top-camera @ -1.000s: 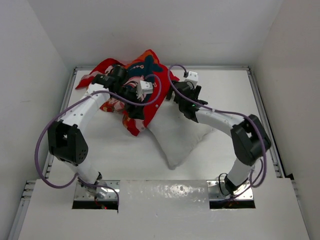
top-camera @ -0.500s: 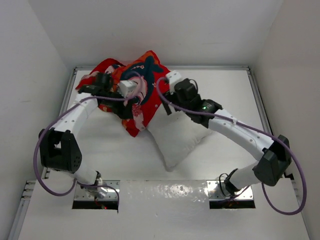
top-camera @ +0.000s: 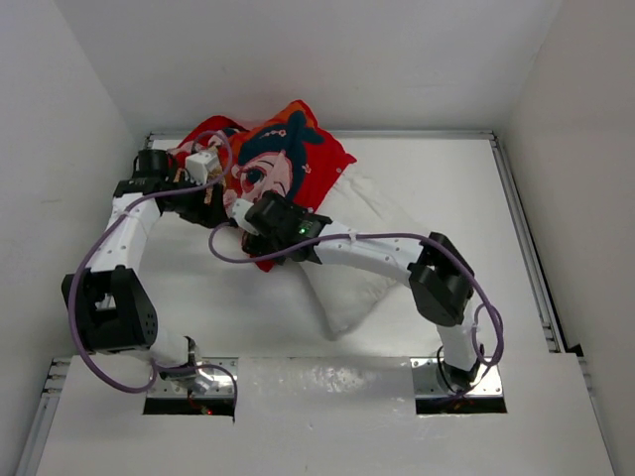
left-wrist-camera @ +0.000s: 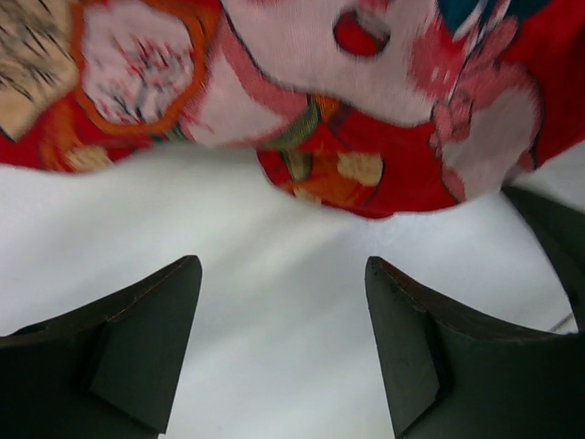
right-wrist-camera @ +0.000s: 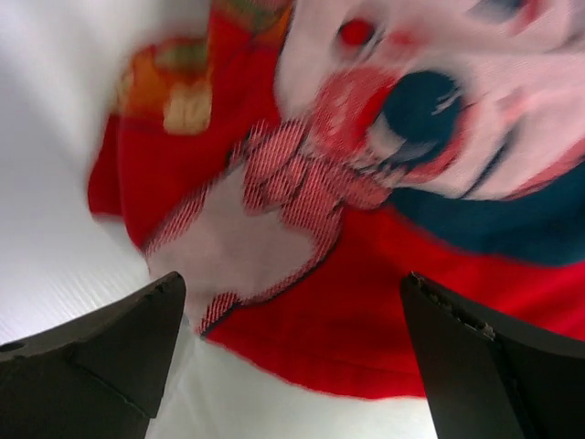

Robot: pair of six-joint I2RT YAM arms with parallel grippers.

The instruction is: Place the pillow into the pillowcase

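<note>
The red pillowcase [top-camera: 293,159] with a cartoon face lies at the back of the table, covering the far end of the white pillow [top-camera: 367,273], whose near part sticks out toward me. My left gripper [top-camera: 211,196] is open and empty at the pillowcase's left edge. In the left wrist view it [left-wrist-camera: 283,265] is above white table, with the pillowcase [left-wrist-camera: 366,91] just ahead. My right gripper [top-camera: 248,216] is open and empty at the pillowcase's near-left corner. In the right wrist view it [right-wrist-camera: 292,279] spans the red hem [right-wrist-camera: 366,320] without touching it.
White walls enclose the table on three sides. A metal rail [top-camera: 521,238] runs along the right edge and another along the left [top-camera: 124,213]. The right forearm [top-camera: 367,253] lies across the pillow. Purple cables loop off both arms.
My right arm has swung left across the pillow to the pillowcase's near-left corner. My left gripper has drawn back left off the fabric. The pillowcase lies as before.
</note>
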